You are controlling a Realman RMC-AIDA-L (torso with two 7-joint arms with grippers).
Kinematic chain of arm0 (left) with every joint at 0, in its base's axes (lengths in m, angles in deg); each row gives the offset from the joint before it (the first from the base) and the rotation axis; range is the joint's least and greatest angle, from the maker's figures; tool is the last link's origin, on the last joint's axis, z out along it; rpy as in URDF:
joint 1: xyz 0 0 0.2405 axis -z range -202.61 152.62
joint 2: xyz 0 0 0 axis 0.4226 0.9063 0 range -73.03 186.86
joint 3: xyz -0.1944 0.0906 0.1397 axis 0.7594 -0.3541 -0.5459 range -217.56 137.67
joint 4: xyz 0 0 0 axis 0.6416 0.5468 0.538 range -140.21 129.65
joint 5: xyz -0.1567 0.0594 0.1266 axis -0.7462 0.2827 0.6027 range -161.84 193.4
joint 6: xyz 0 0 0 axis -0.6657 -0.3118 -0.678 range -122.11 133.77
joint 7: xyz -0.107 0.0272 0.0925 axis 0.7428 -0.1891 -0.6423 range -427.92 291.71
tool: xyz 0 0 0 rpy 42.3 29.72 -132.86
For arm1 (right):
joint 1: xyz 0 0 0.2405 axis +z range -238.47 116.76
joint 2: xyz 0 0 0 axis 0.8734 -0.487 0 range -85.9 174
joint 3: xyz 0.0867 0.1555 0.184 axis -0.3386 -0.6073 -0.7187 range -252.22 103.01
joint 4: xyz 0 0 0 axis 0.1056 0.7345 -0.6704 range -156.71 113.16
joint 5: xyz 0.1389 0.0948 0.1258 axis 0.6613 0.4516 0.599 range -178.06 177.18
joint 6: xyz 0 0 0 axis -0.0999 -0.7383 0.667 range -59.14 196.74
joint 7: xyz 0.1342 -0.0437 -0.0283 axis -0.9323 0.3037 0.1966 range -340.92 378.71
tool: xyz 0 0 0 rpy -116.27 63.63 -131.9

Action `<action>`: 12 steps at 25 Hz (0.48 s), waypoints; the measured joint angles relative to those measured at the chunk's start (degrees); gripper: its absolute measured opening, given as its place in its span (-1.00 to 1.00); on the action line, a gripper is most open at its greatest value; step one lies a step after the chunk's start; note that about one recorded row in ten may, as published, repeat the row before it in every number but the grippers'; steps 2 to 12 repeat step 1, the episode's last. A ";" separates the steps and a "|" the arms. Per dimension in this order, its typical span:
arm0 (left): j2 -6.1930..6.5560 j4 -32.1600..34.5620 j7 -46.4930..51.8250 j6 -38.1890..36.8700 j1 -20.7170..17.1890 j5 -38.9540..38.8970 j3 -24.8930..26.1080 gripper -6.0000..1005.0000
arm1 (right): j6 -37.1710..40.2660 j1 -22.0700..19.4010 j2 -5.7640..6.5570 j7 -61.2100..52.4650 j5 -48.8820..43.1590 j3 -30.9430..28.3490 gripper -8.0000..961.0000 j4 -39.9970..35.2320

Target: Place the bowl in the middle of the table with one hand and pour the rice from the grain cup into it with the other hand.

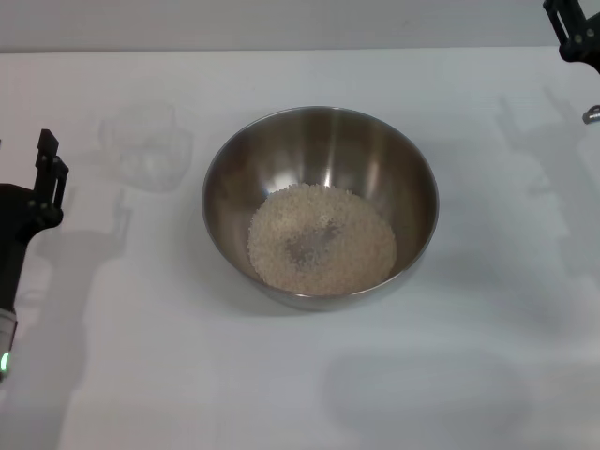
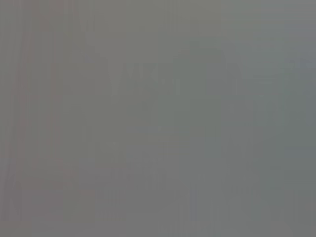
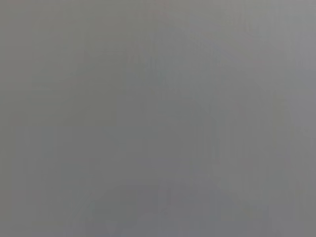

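Note:
The shiny steel bowl stands in the middle of the white table in the head view. A mass of pale rice lies in its bottom. The clear grain cup stands upright on the table to the bowl's left and looks empty. My left gripper is at the left edge, apart from the cup and holding nothing. My right gripper is at the far right corner, away from the bowl and holding nothing. Both wrist views show only plain grey.

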 joint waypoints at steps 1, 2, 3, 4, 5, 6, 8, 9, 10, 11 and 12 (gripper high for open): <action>0.01 0.91 1.19 -1.20 0.18 -0.03 -0.38 -0.02 | 0.00 0.00 0.00 0.00 0.00 0.00 0.37 0.00; 0.01 0.91 1.19 -1.20 0.18 -0.03 -0.38 -0.02 | 0.00 0.00 0.00 0.00 0.00 0.00 0.37 0.00; 0.01 0.91 1.19 -1.20 0.18 -0.03 -0.38 -0.02 | 0.00 0.00 0.00 0.00 0.00 0.00 0.37 0.00; 0.01 0.91 1.19 -1.20 0.18 -0.03 -0.38 -0.02 | 0.00 0.00 0.00 0.00 0.00 0.00 0.37 0.00; 0.01 0.91 1.19 -1.20 0.18 -0.03 -0.38 -0.02 | 0.00 0.00 0.00 0.00 0.00 0.00 0.37 0.00; 0.01 0.91 1.19 -1.20 0.18 -0.03 -0.38 -0.02 | 0.00 0.00 0.00 0.00 0.00 0.00 0.37 0.00; 0.01 0.91 1.19 -1.20 0.18 -0.03 -0.38 -0.02 | 0.00 0.00 0.00 0.00 0.00 0.00 0.37 0.00; 0.01 0.91 1.19 -1.20 0.18 -0.03 -0.38 -0.02 | 0.00 0.00 0.00 0.00 0.00 0.00 0.37 0.00; 0.01 0.91 1.19 -1.20 0.18 -0.03 -0.38 -0.02 | 0.00 0.00 0.00 0.00 0.00 0.00 0.37 0.00; 0.01 0.91 1.19 -1.20 0.18 -0.03 -0.38 -0.02 | 0.00 0.00 0.00 0.00 0.00 0.00 0.37 0.00; 0.01 0.91 1.19 -1.20 0.18 -0.03 -0.38 -0.02 | 0.00 0.00 0.00 0.00 0.00 0.00 0.37 0.00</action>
